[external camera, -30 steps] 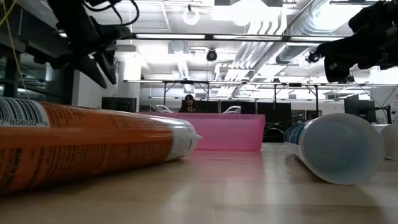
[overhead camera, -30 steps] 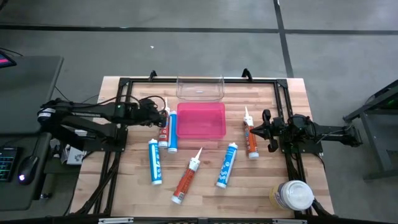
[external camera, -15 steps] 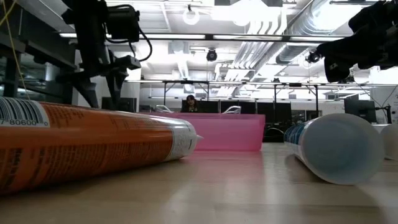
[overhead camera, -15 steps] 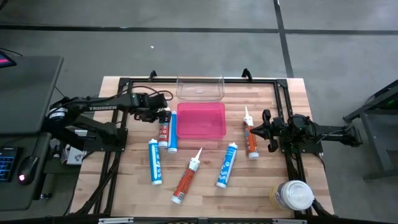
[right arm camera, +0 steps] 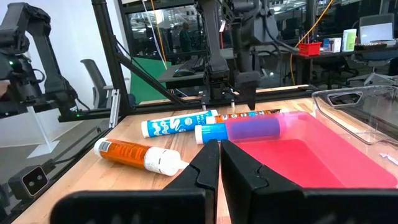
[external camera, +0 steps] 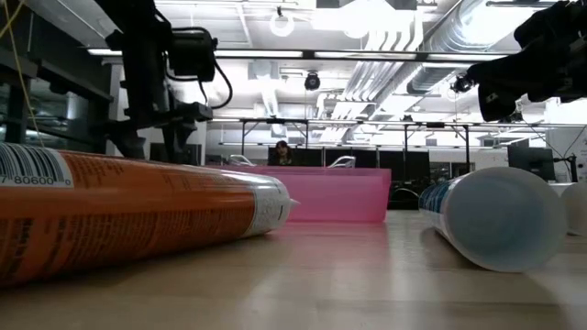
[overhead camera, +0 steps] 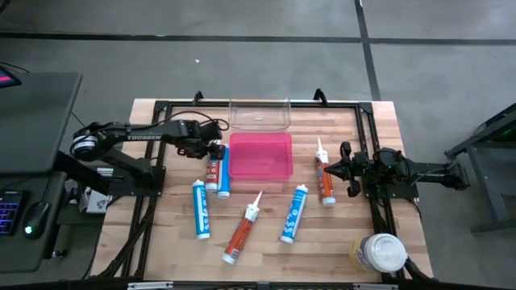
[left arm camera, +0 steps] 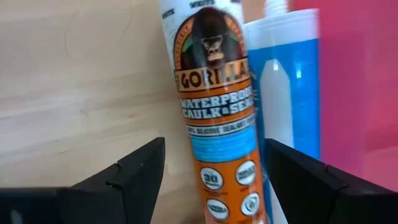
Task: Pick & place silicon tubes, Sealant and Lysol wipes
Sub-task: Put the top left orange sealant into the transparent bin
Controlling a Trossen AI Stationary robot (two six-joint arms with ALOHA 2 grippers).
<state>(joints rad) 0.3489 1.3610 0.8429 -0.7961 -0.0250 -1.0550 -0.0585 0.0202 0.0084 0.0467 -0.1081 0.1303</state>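
My left gripper (overhead camera: 214,153) is open and points down over an orange-and-white Gorilla caulk tube (overhead camera: 212,171), which lies on the table beside a blue tube (overhead camera: 224,179) at the pink bin's (overhead camera: 260,155) left side. In the left wrist view my left gripper (left arm camera: 214,158) has a finger on either side of the Gorilla tube (left arm camera: 214,124), with the blue tube (left arm camera: 283,93) next to it. I see no touch. My right gripper (right arm camera: 219,155) is shut and empty at the table's right (overhead camera: 339,168). The Lysol wipes canister (overhead camera: 379,253) stands upright at the near right corner.
A clear bin (overhead camera: 260,114) stands behind the pink bin. Other tubes lie on the table: a blue one (overhead camera: 200,209), an orange one (overhead camera: 242,229), another blue one (overhead camera: 294,213) and an orange one (overhead camera: 324,179) near my right gripper. A black frame edges the table.
My left gripper has moved down over the Gorilla tube, tipping from a slant until it points down. The tubes have not moved.
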